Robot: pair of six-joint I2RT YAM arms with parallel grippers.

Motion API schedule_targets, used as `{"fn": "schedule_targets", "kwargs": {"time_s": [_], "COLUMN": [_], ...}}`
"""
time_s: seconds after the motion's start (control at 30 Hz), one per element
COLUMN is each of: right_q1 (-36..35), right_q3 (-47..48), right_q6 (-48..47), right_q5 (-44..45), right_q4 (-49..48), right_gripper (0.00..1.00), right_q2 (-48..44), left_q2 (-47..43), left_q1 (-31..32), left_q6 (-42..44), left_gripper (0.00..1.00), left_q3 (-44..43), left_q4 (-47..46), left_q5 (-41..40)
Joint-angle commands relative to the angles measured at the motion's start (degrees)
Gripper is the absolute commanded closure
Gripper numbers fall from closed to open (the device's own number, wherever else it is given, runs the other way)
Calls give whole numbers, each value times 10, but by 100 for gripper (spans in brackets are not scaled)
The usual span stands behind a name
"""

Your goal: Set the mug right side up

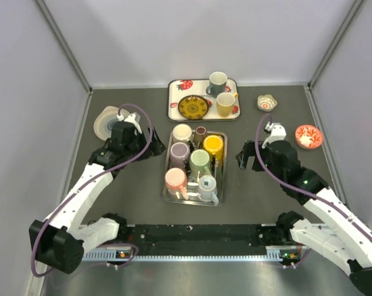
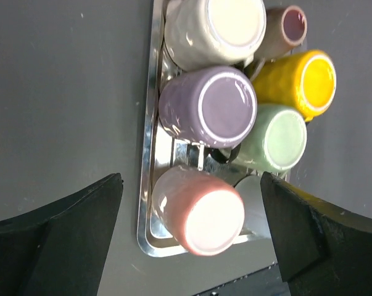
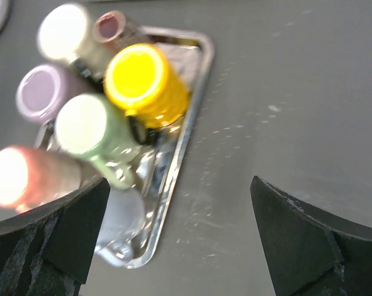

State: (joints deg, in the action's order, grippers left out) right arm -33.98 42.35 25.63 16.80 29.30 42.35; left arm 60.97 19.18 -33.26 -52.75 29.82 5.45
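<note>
Left gripper (image 1: 156,143), right gripper (image 1: 242,154) agape; tray (image 2: 145,154) holds inverted mugs (image 2: 207,105).

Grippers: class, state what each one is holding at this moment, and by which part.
Nothing is held. The left gripper and the right gripper are both open and empty, clear of the mugs in the metal tray.

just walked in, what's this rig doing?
Two arms are set up to flip a mug, and nothing is gripped yet. The left gripper and right gripper hang open on either side of the metal tray, which is packed with mugs that look bottom-up, among them a purple mug, a pink mug and a yellow mug. At the back, a strawberry-print tray holds a grey mug and a mustard mug standing upright.
</note>
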Motion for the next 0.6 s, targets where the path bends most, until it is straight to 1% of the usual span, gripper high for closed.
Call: {"fn": "schedule_targets", "kwargs": {"time_s": [0.0,0.03,0.07,0.1,0.13,0.2,0.23,0.37,0.43,0.47,0.53,0.57], "right_q1": [-14,-41,-65,-92,-147,-181,-194,-234,-238,-239,-239,-239], "right_q3": [-10,-6,-3,1,7,10,11,4,-23,-34,-40,-37], "right_q6": [-45,-55,-64,-68,-74,-81,-78,-74,-76,-79,-87,-86], "right_q5": [-192,-212,-211,-198,-151,-119,-94,-56,-71,-79,-108,-114], "right_q4": [-50,-41,-37,-32,-25,-21,-18,-25,-50,-76,-78,-73], "right_gripper": [2,3,2,2,2,2,2,6,10,14,16,18], "right_q2": [52,71,85,98,119,134,142,140,124,109,108,122], "left_q2": [-42,-50,-53,-58,-59,-60,-60,-60,-66,-69,-88,-94], "left_q1": [-1,-1,0,0,0,0,0,1,0,0,0,0], "left_q6": [25,25,31,35,39,48,49,38,33,28,26,19], "left_gripper": [1,1,1,1,1,1,1,1,2,2,1,1], "left_q3": [26,29,31,37,39,45,47,61,74,89,104,115], "left_q4": [-49,-50,-50,-50,-50,-48,-43,-49,-57,-75,-93,-106], "left_q5": [41,43,42,40,39,34,33,37,39,42,37,27]}}
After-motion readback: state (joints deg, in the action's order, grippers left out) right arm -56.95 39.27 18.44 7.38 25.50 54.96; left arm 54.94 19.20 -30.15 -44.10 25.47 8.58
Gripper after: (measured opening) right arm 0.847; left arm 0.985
